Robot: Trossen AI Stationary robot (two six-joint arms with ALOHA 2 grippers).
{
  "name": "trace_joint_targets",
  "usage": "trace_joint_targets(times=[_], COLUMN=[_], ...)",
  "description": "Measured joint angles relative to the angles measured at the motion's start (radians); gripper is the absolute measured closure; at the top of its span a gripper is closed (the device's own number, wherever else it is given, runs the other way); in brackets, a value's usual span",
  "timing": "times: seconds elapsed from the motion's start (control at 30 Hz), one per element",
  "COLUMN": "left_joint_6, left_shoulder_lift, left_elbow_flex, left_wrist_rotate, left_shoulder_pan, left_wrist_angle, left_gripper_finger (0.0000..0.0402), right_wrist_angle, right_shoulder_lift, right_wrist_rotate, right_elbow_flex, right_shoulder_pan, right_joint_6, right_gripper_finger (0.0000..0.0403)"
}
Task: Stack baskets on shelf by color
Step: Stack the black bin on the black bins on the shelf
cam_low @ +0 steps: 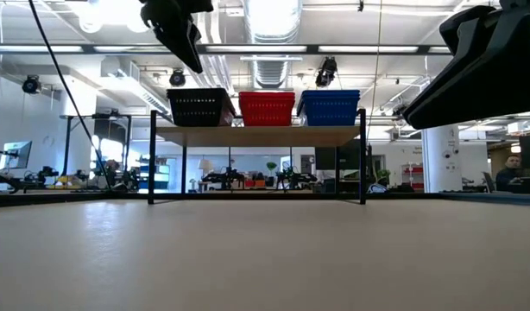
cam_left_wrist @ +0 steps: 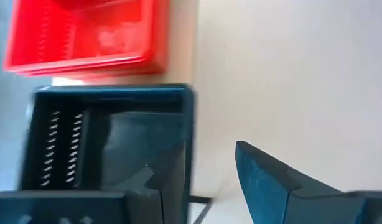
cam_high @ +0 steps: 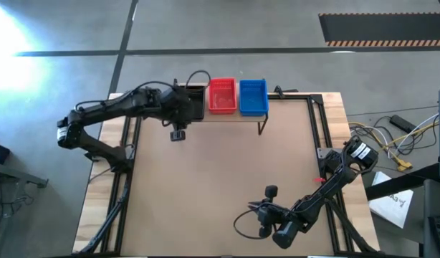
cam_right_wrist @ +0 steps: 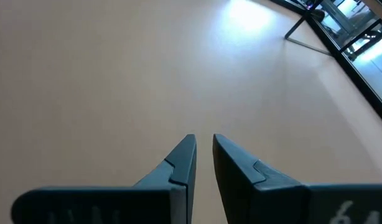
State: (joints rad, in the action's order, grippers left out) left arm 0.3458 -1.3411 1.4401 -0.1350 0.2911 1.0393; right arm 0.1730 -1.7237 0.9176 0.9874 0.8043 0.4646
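- Overall, the table (cam_high: 220, 179) is a pale wooden top with a black frame along its sides, on a grey concrete floor; the low view looks across it into a workshop with ceiling lights, ducts and benches.
- At the table's far edge stands the shelf (cam_low: 256, 136), a light plank on thin black legs.
- Three basket colours show on it, one stack each: black basket (cam_low: 198, 107), red basket (cam_low: 267, 108), blue basket (cam_low: 329, 107) (how many are nested in each I cannot tell).
- Left gripper (cam_left_wrist: 197, 180) hangs over the black basket at the shelf's end, fingers partly open, holding nothing.
- Right gripper (cam_right_wrist: 203, 158) waits near the table's near edge, fingers narrowly apart, empty.
- One person shows at the room's far side.
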Motion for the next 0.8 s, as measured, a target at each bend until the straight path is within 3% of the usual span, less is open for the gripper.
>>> trace_joint_targets(times=[0.23,0.37,0.53,0.8], left_joint_6=[-0.082,-0.104,-0.067,0.010], left_shoulder_lift=[-0.005,-0.012,-0.021,-0.026], left_elbow_flex=[-0.072,-0.128,-0.162,-0.191], left_wrist_rotate=[0.002,-0.067,-0.156,-0.171], left_shoulder_pan=[-0.077,-0.076,-0.077,-0.075], left_wrist_angle=[-0.029,-0.093,-0.166,-0.264], left_gripper_finger=[0.0274,0.0274,0.0274,0.0274], right_wrist_angle=[0.000,0.000,0.000,0.000], right_shoulder_lift=[0.000,0.000,0.000,0.000], right_wrist_rotate=[0.000,0.000,0.000,0.000], right_elbow_flex=[0.000,0.000,0.000,-0.001], right_shoulder_pan=[0.000,0.000,0.000,0.000], right_joint_6=[-0.001,-0.001,-0.002,-0.001], right_gripper_finger=[0.0355,0.0355,0.0355,0.0355])
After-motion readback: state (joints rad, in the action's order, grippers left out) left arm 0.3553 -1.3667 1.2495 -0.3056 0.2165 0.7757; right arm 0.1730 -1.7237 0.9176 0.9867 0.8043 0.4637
